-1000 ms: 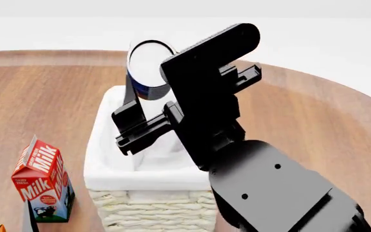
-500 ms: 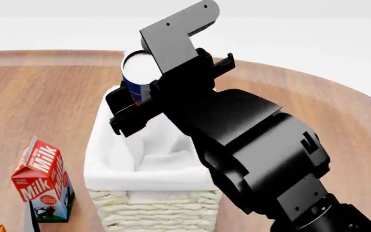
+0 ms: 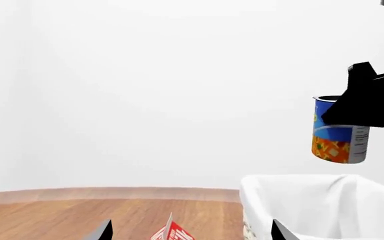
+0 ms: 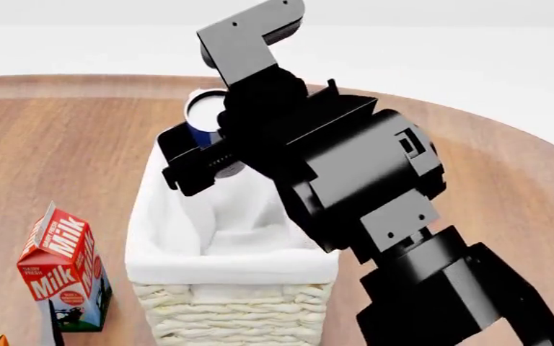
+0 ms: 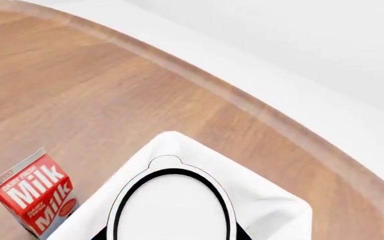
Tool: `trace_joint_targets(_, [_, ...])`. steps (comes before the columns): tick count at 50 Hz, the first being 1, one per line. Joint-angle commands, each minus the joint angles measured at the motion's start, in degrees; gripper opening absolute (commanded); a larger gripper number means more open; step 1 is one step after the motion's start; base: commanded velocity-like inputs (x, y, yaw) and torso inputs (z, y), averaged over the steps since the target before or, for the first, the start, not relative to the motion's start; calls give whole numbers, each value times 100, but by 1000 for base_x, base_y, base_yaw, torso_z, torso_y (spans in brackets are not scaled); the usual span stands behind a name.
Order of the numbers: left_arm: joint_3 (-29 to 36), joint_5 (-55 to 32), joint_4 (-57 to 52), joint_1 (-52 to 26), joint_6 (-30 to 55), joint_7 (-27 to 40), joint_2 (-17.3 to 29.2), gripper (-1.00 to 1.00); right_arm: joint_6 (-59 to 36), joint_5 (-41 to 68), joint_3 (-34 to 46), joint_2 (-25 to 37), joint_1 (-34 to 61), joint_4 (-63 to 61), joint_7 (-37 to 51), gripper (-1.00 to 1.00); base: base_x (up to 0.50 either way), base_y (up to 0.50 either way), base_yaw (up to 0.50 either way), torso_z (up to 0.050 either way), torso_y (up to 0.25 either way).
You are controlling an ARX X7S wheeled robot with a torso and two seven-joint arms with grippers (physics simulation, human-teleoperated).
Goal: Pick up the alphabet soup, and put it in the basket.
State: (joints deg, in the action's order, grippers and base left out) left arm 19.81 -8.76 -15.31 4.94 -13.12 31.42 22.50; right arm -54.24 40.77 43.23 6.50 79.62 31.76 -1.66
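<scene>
Lowered since before, the right gripper (image 4: 203, 148) clamps the cylindrical alphabet soup (image 4: 203, 119) above the cloth-lined wicker basket (image 4: 229, 306).

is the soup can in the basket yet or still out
Out. The soup can hangs upright in the right hand, clear above the basket rim.

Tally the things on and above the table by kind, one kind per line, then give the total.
Cans: 1, the alphabet soup, held by the right gripper above the basket
Baskets: 1, the basket
Milk cartons: 1, the milk carton
Partly cut-off items at the head view's lower left corner: 1, kind unclear
Total: 4
</scene>
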Motion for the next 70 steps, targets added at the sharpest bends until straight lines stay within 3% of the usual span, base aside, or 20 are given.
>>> trace_joint_targets(1, [32, 8, -17, 0, 0, 2, 5, 100, -50, -98, -41, -338, 423, 824, -201, -100, 0, 0, 0, 0, 0])
trace_joint_targets(34, [99, 474, -106, 50, -50, 206, 30, 100, 86, 197, 80, -541, 830, 1527, 34, -100, 0, 0, 0, 0, 1])
trace_joint_targets(70, [149, 538, -79, 23, -107, 255, 48, 100, 315, 427, 343, -495, 852, 1714, 49, -100, 0, 0, 0, 0, -74])
